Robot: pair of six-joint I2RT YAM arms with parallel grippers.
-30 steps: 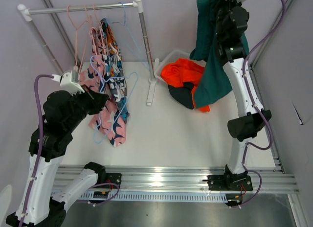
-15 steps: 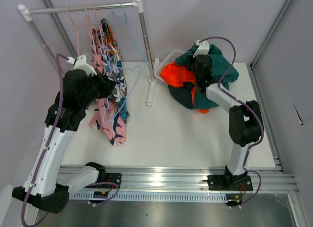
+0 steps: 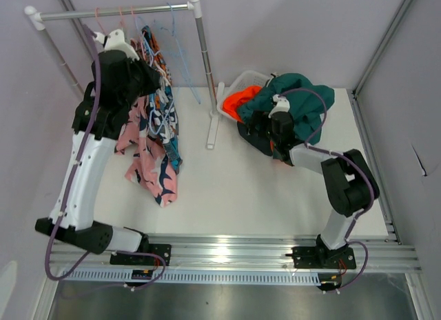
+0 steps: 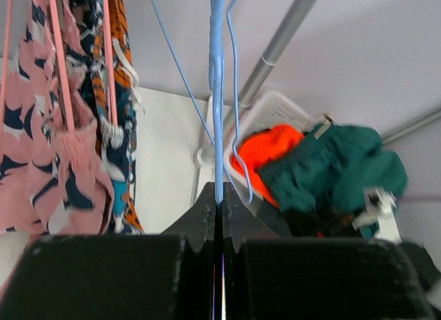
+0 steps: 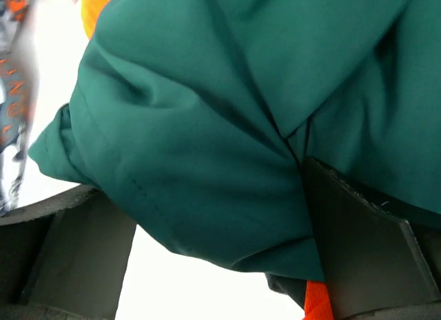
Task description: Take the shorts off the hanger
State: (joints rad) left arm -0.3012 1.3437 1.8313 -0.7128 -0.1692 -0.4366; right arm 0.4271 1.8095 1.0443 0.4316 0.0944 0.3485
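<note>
My left gripper [image 3: 153, 75] [image 4: 219, 196] is raised beside the rack and shut on a bare blue hanger [image 4: 217, 92]. To its left, the pink shorts with navy print [image 3: 148, 165] [image 4: 41, 161] and the navy shorts with orange print [image 3: 153, 47] [image 4: 117, 72] still hang on pink hangers. The teal shorts [image 3: 296, 92] [image 5: 207, 127] lie on the pile at the back right, on top of the orange shorts [image 3: 241, 99] and black shorts [image 3: 253, 135]. My right gripper [image 3: 274, 130] [image 5: 207, 196] is low at that pile, its jaws wide open, with teal cloth lying loose between them.
The rack's rail [image 3: 110, 13] runs across the back left, and its right post [image 3: 203, 65] stands on a white foot. A white basket [image 3: 231, 85] [image 4: 269, 110] sits behind the pile. Metal frame posts rise at the right.
My right arm came down from high up with the teal shorts, laid them on the pile and opened. My left arm rose a little higher beside the rack, still holding the blue hanger.
</note>
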